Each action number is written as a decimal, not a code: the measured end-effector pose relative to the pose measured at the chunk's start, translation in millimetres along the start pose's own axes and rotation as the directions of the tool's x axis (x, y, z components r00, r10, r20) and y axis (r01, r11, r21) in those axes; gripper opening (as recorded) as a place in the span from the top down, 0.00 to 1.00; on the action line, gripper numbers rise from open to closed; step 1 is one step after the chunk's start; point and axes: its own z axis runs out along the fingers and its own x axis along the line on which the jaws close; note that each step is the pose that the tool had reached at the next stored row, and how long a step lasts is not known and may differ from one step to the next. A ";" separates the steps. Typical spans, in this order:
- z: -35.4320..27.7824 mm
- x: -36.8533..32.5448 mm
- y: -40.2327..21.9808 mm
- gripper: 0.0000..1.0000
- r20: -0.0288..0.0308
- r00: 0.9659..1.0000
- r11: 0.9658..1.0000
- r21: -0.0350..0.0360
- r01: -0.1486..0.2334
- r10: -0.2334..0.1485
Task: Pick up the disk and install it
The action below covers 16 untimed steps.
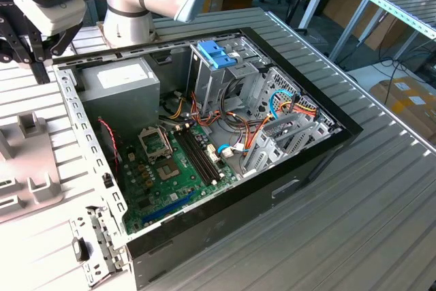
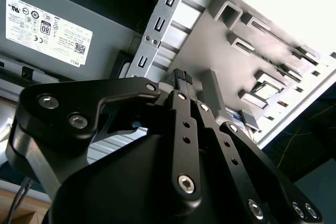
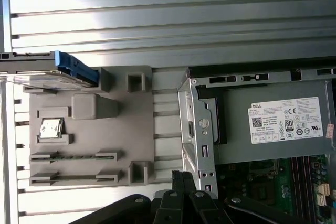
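Hangs by the edge of the open computer case with the black end effector squeezed shut on nothing, well apart from the disk with its blue rails, resting at one corner of the grey tray on the metal bench.

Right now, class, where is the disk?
In the first wrist view the disk, blue tab showing, rests at one corner of the grey holder on the ribbed table, beside the open computer case but outside it.
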 end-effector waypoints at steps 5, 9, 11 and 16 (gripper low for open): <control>-0.1 1.7 -0.1 0.89 0.000 1.000 1.000 0.000 0.000 0.000; -0.1 3.3 -0.2 0.89 0.000 1.000 1.000 0.000 0.000 0.000; -0.1 4.0 -0.3 0.89 0.000 1.000 1.000 0.000 0.000 0.000; -0.2 5.9 -0.5 0.89 0.000 1.000 1.000 0.000 0.000 0.000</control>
